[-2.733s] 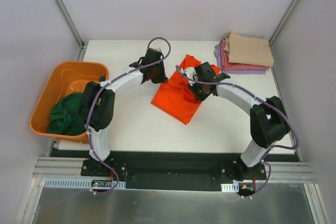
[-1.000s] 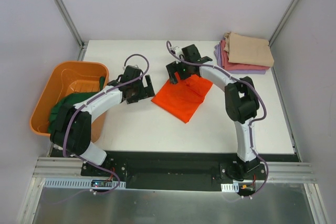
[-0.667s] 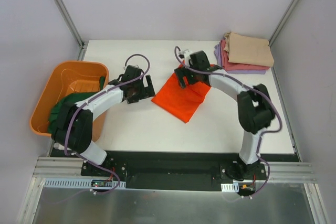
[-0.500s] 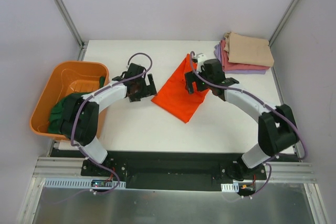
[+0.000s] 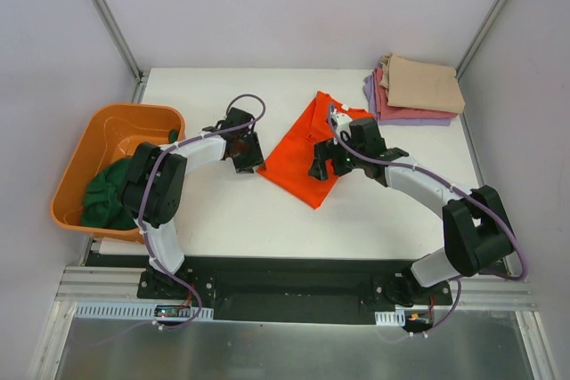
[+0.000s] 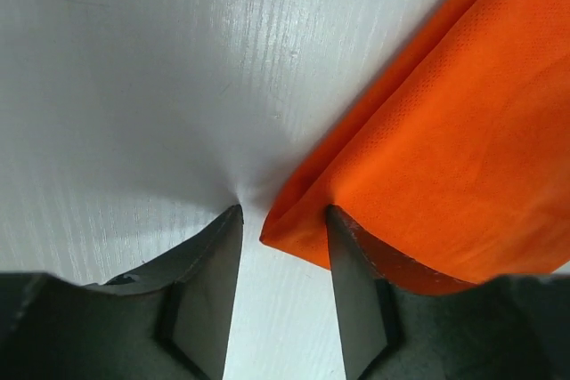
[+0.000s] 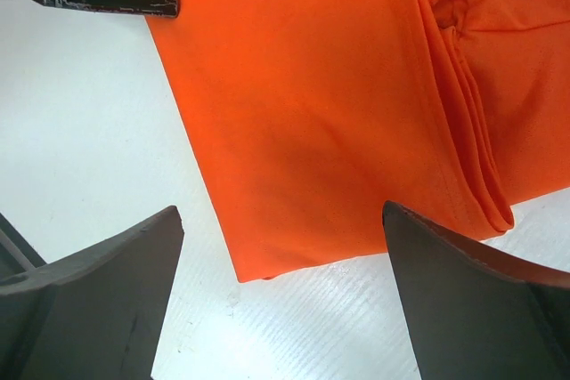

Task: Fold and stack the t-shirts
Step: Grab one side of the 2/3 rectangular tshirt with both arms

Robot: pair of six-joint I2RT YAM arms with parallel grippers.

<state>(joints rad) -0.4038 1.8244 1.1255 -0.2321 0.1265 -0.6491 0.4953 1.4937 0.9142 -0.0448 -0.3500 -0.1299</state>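
Near left, leaves the dark green t-shirt (image 5: 109,195) in the tub (image 5: 134,135) for later. Straddles the left corner of the orange t-shirt (image 6: 445,149) with the left gripper (image 6: 282,220) half apart, cloth not yet pinched, probably to lift a fold; hovers the right gripper (image 7: 280,213), spread wide, over its near edge. Far right, offers the folded stack (image 5: 419,86) as destination.

The left arm (image 5: 203,143) and the right arm (image 5: 414,180) are each wearing smooth white shells over the long links, with bulky black housings bulging at the joints. A thin purple cable (image 5: 242,99) is looping along each arm. The fingers (image 6: 207,284) are showing as dark grey, matte, wedge-shaped blades with flat inner faces.
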